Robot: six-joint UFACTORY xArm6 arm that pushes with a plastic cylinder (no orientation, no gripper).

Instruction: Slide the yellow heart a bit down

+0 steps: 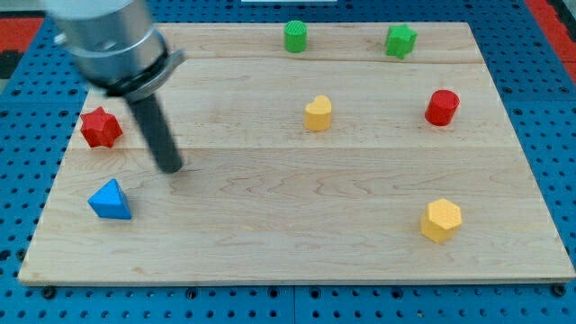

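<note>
The yellow heart (pixel 317 113) sits on the wooden board (pixel 297 243) a little above the middle, toward the view's top. My tip (pixel 170 168) is far to its left, touching no block. It stands between the red star (pixel 100 127), up and to its left, and the blue triangle (pixel 111 201), down and to its left.
A green cylinder (pixel 295 37) and a green star (pixel 400 40) sit along the board's top edge. A red cylinder (pixel 442 107) is at the right. A yellow hexagon (pixel 441 220) is at the lower right. Blue pegboard surrounds the board.
</note>
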